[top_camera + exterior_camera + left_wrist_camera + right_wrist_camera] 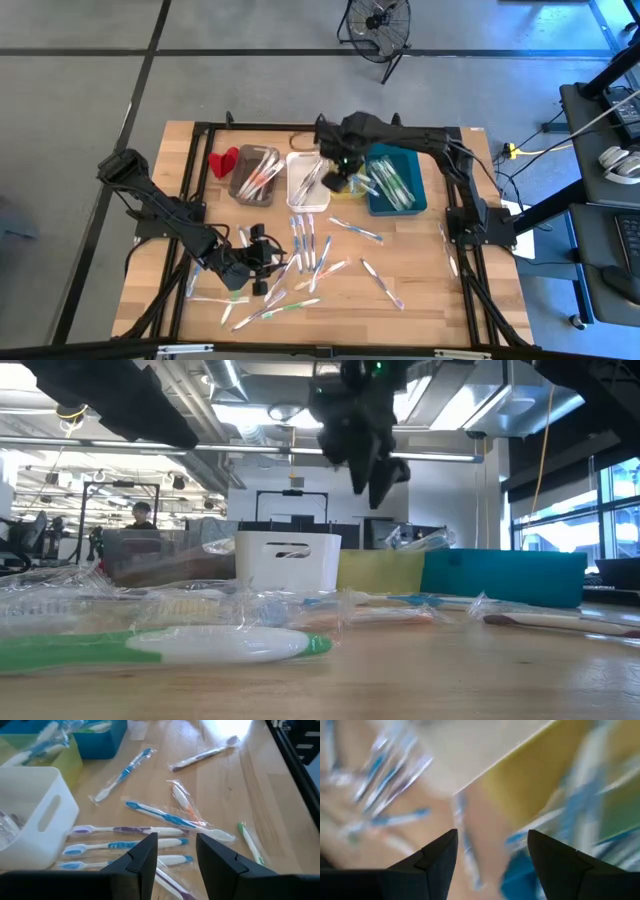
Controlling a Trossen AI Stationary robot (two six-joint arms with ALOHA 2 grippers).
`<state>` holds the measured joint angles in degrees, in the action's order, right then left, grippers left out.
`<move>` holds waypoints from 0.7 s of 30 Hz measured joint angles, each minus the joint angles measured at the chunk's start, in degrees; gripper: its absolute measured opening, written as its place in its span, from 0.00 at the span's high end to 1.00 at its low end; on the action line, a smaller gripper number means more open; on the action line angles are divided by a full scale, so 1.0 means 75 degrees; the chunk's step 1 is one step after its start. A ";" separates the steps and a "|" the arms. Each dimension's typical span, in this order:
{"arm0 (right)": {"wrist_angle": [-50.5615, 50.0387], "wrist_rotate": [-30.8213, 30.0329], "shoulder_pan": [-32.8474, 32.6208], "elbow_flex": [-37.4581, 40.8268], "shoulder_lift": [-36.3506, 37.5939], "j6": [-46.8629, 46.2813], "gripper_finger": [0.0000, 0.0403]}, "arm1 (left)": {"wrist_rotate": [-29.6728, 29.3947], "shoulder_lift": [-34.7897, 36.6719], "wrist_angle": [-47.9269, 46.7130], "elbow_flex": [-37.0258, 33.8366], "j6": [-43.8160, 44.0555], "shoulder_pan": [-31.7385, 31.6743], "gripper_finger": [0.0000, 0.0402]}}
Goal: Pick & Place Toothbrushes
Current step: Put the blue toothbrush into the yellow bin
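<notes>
Right gripper open and empty, raised over the yellow bin. Left gripper open, empty, raised above toothbrushes scattered on the table; more in bins.

Even overhead light in the high view, ceiling strip lights glaring upper centre low view, right wrist view motion-blurred, sun glare on table top.

Your right gripper hangs raised over the table's far side, fingers parted and empty. Your left gripper waits raised over the table's left-front part, fingers apart.
</notes>
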<state>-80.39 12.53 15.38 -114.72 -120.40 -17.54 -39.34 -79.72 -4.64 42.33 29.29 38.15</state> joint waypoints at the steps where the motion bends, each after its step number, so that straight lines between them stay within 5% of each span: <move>1: -0.0122 0.0108 -0.0150 -0.0005 0.0000 0.0002 0.40 | 0.0089 0.0000 -0.0005 0.0000 0.0003 0.0000 0.68; 10: -0.1194 -0.0938 -0.1689 0.0465 -0.0003 0.0201 0.46 | 0.0391 0.0000 -0.0001 0.0000 0.0016 0.0000 0.68; 21: -0.0580 -0.2523 -0.3320 0.1533 -0.0003 -0.0153 0.52 | 0.0383 0.0000 0.0011 0.0000 0.0019 0.0000 0.68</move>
<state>-84.74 -6.39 -9.52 -103.23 -120.42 -18.69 -36.47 -79.72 -4.56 42.33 29.43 38.15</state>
